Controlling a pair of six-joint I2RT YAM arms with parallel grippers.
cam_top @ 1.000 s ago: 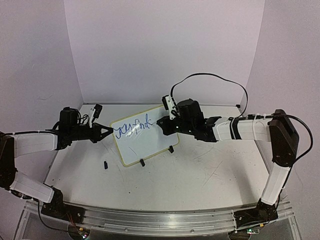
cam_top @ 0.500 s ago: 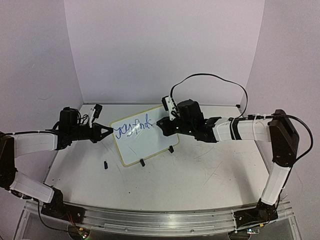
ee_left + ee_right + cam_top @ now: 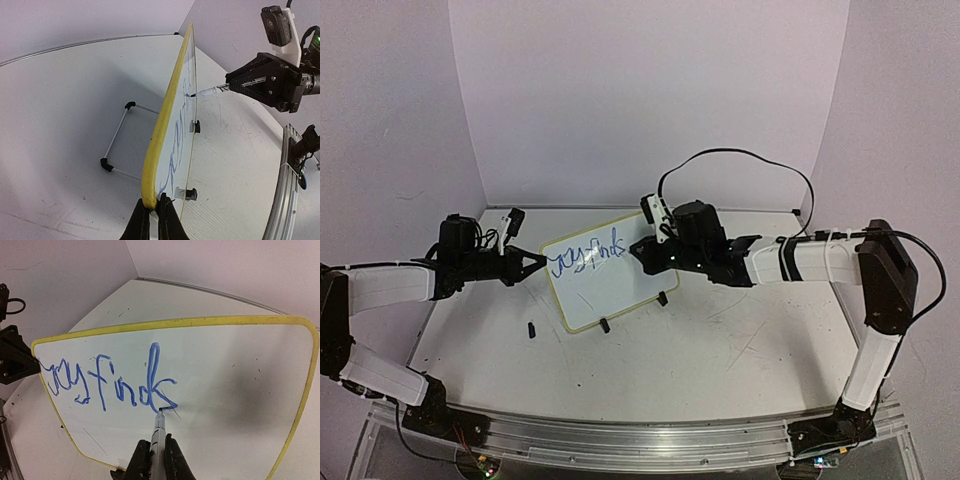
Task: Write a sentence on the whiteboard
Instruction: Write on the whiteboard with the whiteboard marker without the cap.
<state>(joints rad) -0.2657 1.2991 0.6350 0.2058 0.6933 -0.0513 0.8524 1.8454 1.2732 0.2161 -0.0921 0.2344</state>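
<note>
The whiteboard (image 3: 608,283), white with a pale yellow-green frame, stands tilted on two black clip feet mid-table. Blue handwriting (image 3: 107,382) runs along its upper part. My left gripper (image 3: 151,212) is shut on the board's left edge (image 3: 159,134), holding it upright; in the top view it (image 3: 538,262) sits at the board's left side. My right gripper (image 3: 153,460) is shut on a marker (image 3: 158,432), whose tip touches the board at the end of the blue writing. In the top view the right gripper (image 3: 646,252) is at the board's upper right corner.
A small black cap-like piece (image 3: 532,328) lies on the table left of the board's front. A wire stand (image 3: 117,140) props the board from behind. The purple back and side walls enclose the table. A black cable (image 3: 750,160) loops above the right arm.
My right gripper has shifted slightly left along the board with the marker, adding a stroke to the end of the blue writing. The left gripper and the board have not moved.
</note>
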